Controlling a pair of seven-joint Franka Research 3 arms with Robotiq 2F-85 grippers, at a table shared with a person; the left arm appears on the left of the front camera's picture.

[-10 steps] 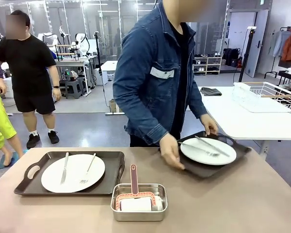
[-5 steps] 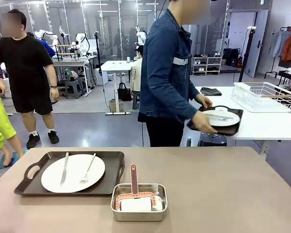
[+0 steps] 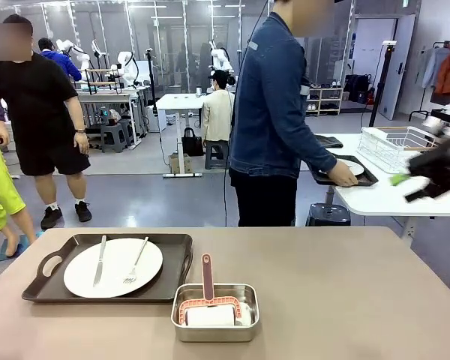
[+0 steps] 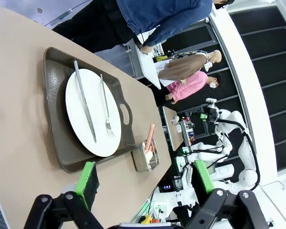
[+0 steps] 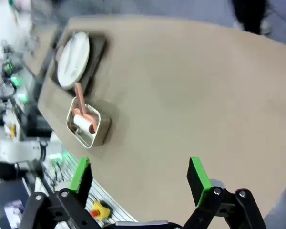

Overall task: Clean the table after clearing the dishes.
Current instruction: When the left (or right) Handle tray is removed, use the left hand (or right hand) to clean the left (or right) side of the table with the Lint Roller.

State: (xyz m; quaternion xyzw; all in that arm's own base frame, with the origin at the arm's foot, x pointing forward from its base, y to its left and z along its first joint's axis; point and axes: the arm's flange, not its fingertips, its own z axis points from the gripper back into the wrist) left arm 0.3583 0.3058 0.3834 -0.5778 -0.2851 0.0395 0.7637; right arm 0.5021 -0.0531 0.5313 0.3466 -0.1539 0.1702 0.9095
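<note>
One dark tray (image 3: 176, 262) with white plate (image 3: 112, 268), knife (image 3: 100, 260) and fork (image 3: 137, 261) lies on the table (image 3: 345, 300) at 10 o'clock from the steel pan (image 3: 214, 334), not yet cleared. The person (image 3: 274, 112) sets the second tray (image 3: 364, 178) on the white side table (image 3: 375, 199) at 2 o'clock, likely to free the top. The roller (image 3: 208, 315) rests in the pan, handle toward 12 o'clock, while left gripper (image 4: 145, 175) and right gripper (image 5: 138, 174) hover, jaws wide and empty.

Steel pan (image 3: 214, 334) holds pink-handled roller (image 3: 208, 301); wire rack (image 3: 409, 150) beyond.

readable text: none | labels, brands: none legible | numbers: none | signs: none legible in any view
</note>
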